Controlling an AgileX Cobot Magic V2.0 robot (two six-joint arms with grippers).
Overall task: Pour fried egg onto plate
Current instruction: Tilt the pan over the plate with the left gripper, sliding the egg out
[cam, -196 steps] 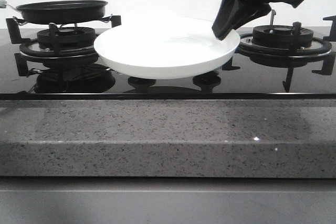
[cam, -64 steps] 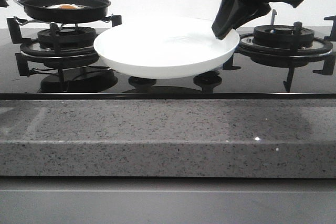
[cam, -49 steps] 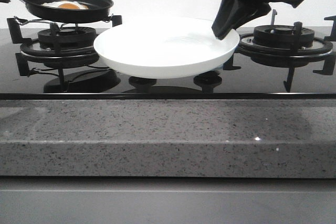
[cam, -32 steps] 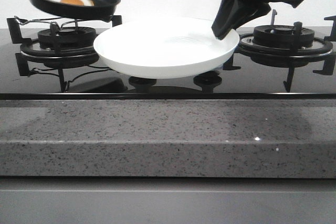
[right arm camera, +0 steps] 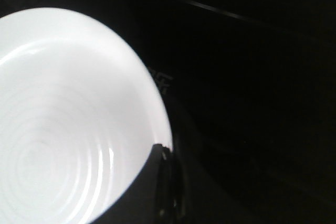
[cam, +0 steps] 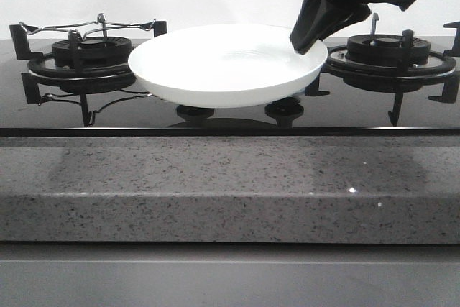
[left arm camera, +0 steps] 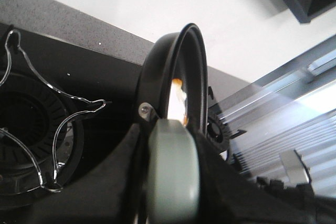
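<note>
The white plate (cam: 223, 62) is held level above the stove's middle. My right gripper (cam: 306, 39) is shut on its right rim; the right wrist view shows the plate (right arm camera: 63, 119) with one dark finger (right arm camera: 164, 182) over its edge. The black frying pan (left arm camera: 170, 72) shows edge-on and steeply tilted in the left wrist view. A sliver of the fried egg (left arm camera: 179, 100), white with an orange spot, shows inside it. My left gripper (left arm camera: 172, 182) is shut on the pan's pale green handle (left arm camera: 173, 166). In the front view the pan is above the frame, except for a dark sliver at the top edge.
The left burner (cam: 85, 52) carries a bare wire trivet (cam: 90, 25), which also shows in the left wrist view (left arm camera: 58, 129). The right burner (cam: 392, 52) stands behind my right arm. A speckled grey counter edge (cam: 230, 185) runs along the front of the black glass hob.
The pan with the egg has risen from over the left burner, tilting, and left the front view's top. The plate and my right gripper have not moved.
</note>
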